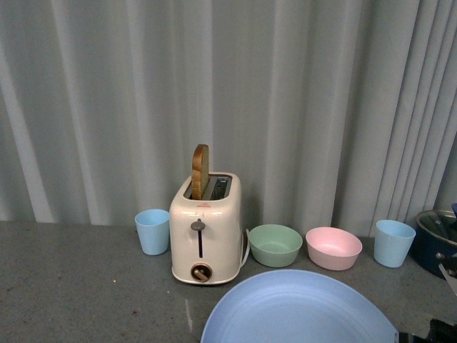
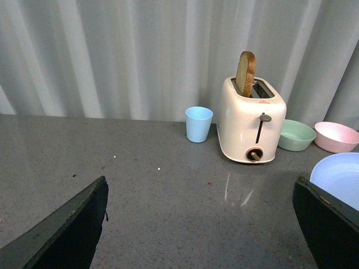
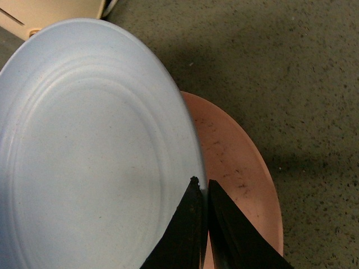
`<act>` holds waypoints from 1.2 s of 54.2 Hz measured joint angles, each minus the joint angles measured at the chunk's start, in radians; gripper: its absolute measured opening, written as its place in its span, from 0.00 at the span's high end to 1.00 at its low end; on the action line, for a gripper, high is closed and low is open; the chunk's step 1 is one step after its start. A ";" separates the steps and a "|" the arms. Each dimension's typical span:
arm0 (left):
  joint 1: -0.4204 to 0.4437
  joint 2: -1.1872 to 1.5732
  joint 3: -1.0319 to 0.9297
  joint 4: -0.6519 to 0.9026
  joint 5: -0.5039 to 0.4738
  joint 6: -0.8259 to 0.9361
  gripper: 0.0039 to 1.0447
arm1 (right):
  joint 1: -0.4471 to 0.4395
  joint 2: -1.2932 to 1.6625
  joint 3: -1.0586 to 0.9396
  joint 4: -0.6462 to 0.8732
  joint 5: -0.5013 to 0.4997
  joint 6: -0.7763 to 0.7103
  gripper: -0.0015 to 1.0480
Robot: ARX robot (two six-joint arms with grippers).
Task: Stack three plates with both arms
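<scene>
The light blue plate [image 1: 296, 311] fills the bottom middle of the front view, held above the grey table. In the right wrist view my right gripper [image 3: 202, 188] is shut on the rim of the light blue plate [image 3: 90, 151]. The pink plate [image 3: 235, 168] lies under it on the table, showing past its edge. My left gripper [image 2: 199, 224] is open and empty over bare table; the light blue plate's edge [image 2: 339, 179] shows beside one of its fingers [image 2: 331, 224]. The cream-beige plate is out of view.
A cream toaster [image 1: 206, 232] with a bread slice stands at the back. Beside it are a light blue cup [image 1: 152, 231], a green bowl [image 1: 275, 244], a pink bowl [image 1: 333, 247], another blue cup [image 1: 394, 243] and a dark pot [image 1: 437, 239]. A grey curtain is behind.
</scene>
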 joint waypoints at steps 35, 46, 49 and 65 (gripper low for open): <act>0.000 0.000 0.000 0.000 0.000 0.000 0.06 | -0.051 0.043 -0.079 0.061 -0.013 0.028 0.97; 0.000 0.000 0.000 0.000 0.000 0.000 0.06 | -0.053 0.081 -0.084 0.070 -0.013 0.038 0.97; 0.000 0.000 0.000 0.000 0.000 0.000 0.06 | -0.054 0.082 -0.086 0.070 -0.011 0.040 0.97; 0.000 0.000 0.000 0.000 0.000 0.000 0.06 | -0.071 0.056 -0.089 0.028 0.002 0.047 0.77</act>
